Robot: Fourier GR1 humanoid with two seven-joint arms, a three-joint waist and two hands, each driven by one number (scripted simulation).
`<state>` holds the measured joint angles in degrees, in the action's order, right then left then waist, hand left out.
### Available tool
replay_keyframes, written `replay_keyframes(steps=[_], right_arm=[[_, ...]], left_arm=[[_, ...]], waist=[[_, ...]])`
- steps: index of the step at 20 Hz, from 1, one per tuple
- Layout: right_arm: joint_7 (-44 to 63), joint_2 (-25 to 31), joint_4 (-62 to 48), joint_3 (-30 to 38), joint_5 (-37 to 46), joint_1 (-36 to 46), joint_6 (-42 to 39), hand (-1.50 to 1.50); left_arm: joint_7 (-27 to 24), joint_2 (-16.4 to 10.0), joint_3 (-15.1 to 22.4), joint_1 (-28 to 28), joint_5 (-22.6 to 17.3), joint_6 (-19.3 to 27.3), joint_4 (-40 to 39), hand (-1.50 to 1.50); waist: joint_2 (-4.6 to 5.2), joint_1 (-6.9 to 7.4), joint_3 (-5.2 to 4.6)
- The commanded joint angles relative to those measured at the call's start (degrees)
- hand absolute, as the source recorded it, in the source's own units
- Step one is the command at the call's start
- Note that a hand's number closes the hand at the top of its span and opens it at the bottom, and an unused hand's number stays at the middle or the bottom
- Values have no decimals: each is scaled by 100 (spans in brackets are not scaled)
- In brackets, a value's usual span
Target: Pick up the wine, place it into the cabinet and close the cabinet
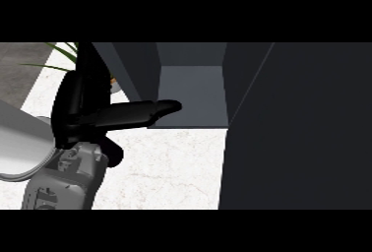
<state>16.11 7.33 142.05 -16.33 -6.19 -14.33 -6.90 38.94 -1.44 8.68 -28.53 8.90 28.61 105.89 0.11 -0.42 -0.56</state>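
My left hand (81, 114) rises at the left on its grey forearm (67, 179). Its fingers point straight up and its thumb (141, 112) sticks out to the right, ending at the front lip of the cabinet. It holds nothing. The dark grey cabinet (190, 96) stands open at the back, and its inside floor shows bare. Its door (298, 128) is a big dark panel swung out toward me, filling the right side. No wine bottle shows in this view. My right hand is out of view.
The white marble counter (170, 162) lies between my forearm and the door. A round grey-white dish (16, 145) sits at the left edge, partly behind my arm. Green plant leaves (64, 51) show at the upper left.
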Motion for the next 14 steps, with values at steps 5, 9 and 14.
replay_keyframes(steps=[5, 9, 14], right_arm=[[727, 83, 1042, -142, -96, -145, 214, -150], [573, 138, 1215, -491, 138, -552, 179, -150], [1039, 220, 1516, -426, 155, -299, 381, -150]], left_arm=[[650, 136, 585, -677, 356, 283, 436, -150], [819, 129, 565, -566, 609, 451, 631, -150], [1447, 100, 701, -762, 1154, 504, 864, -150]], waist=[[-58, -60, 58], [-69, -75, 58], [-58, -31, 56]])
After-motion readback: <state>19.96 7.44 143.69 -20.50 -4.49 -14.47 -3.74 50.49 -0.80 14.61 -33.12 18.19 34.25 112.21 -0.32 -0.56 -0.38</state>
